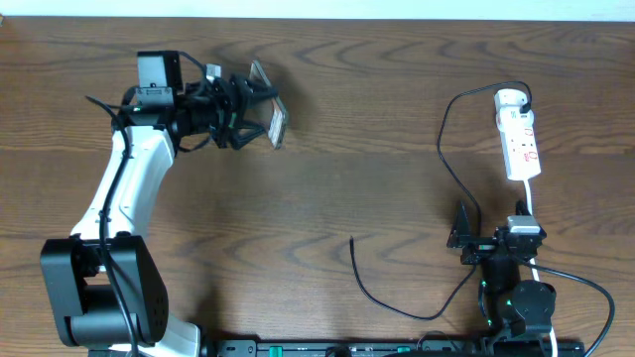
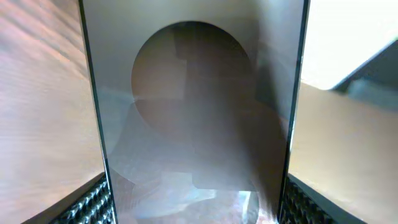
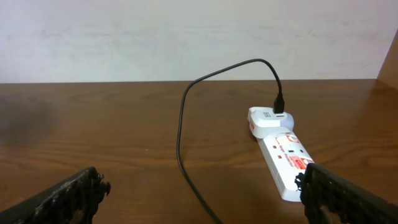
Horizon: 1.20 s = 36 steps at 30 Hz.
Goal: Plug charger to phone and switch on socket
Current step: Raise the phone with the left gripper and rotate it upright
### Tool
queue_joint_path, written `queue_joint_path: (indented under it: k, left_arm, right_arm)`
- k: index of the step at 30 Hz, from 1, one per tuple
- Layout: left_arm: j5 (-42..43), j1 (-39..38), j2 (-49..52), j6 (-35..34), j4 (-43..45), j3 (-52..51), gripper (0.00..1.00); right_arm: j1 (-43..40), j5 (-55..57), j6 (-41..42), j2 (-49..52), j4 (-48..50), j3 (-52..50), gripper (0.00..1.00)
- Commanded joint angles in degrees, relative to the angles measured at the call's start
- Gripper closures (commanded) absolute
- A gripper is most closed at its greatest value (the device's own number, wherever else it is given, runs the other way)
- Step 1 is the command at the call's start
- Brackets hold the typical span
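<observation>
In the left wrist view only the ribbed lower corners of the left gripper's (image 2: 198, 202) fingers (image 2: 93, 202) show, the rest being cut off by the frame. Pinched between them is the phone (image 2: 193, 112), so close that it fills the middle of the picture and its top and bottom run out of view. Its glossy face gives only a dim round shape and blurred reflections. No lettering is legible and the port end cannot be made out. From overhead the left gripper (image 1: 248, 111) is clamped on the phone (image 1: 276, 119), which is tilted on edge at the far left of the table (image 1: 347, 89), held clear of the wood. In the right wrist view the right gripper (image 3: 202, 183) has its fingers (image 3: 68, 199) spread wide and holding nothing, their bases out of frame. The charger (image 3: 180, 134) runs up over the wood between them, its near stretch cut off at the bottom edge. It then arcs right and down into a white adapter (image 3: 268, 119) at the far end of the socket (image 3: 283, 162), whose near end is hidden behind the right finger. From overhead, the charger (image 1: 444, 149) drops from the socket (image 1: 518, 134) and passes out of sight behind the right gripper (image 1: 463, 241). It then loops along the near edge, and its free tip lies on bare wood, well apart from both grippers and the phone.
</observation>
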Motion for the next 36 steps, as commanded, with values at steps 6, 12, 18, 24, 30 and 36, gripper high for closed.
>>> queue_joint_path:
  k: [6,12,18,24,30,36]
  left_arm:
    - [14.4,0.17,-1.4,-38.27,3.67,2.03,0.93]
    - [15.54,0.17,-1.4,-50.71,4.5,2.03,0.93]
    - [15.28,0.17,-1.4,-55.87,11.13,2.03,0.93]
    - [15.23,0.17,-1.4,-56.87,11.78,2.03,0.93]
    - [15.21,0.17,-1.4,-56.72,12.0,2.03,0.93]
    - [9.29,0.15,-1.4,-45.94,11.98,2.03,0.93]
  right_arm:
    - [0.42,-0.04,-0.87,-0.31,-0.24,-0.04,0.01]
    - [0.42,-0.07,-0.87,-0.31,-0.24,-0.04,0.01]
    - [0.42,-0.04,-0.87,-0.31,-0.24,-0.04,0.01]
    - [0.42,-0.04,-0.87,-0.31,-0.24,-0.04,0.01]
    - [0.42,-0.04,-0.87,-0.31,-0.24,-0.04,0.01]
    - [0.42,-0.04,-0.87,-0.31,-0.24,-0.04,0.01]
